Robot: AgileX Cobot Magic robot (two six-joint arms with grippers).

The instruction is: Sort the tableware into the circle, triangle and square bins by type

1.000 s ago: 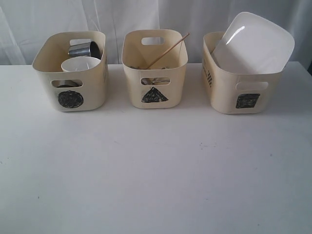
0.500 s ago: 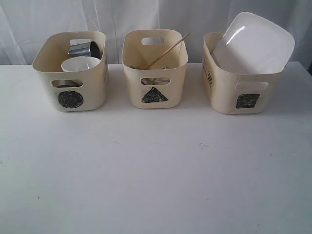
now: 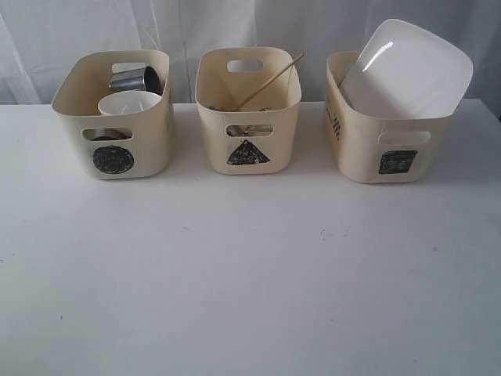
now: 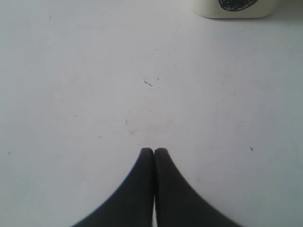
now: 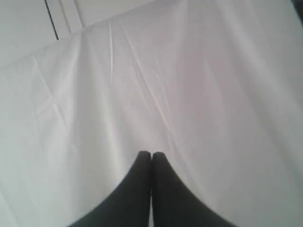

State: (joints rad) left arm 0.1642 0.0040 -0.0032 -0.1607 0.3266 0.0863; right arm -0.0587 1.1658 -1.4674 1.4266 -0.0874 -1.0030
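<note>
Gripper on the left (image 4: 154, 150): pressing its tips together, pinching nothing. Gripper on the right (image 5: 151, 153): doing the same.

Sitting inside already: steel mug (image 3: 133, 78) and white bowl (image 3: 125, 103) in the circle bin (image 3: 150, 145), chopstick (image 3: 270, 81) leaning up and out of the triangle bin (image 3: 211, 141), big white plate (image 3: 407, 70) standing tilted in the square bin (image 3: 356, 153).

Lying loose on the table (image 3: 250, 274): nothing.

Pointing across bare table toward the circle bin's bottom edge on the left side, well apart from it. Facing only wrinkled white cloth (image 5: 142, 71) on the right side, with no bin in sight.

Probably needing no more picking up.
</note>
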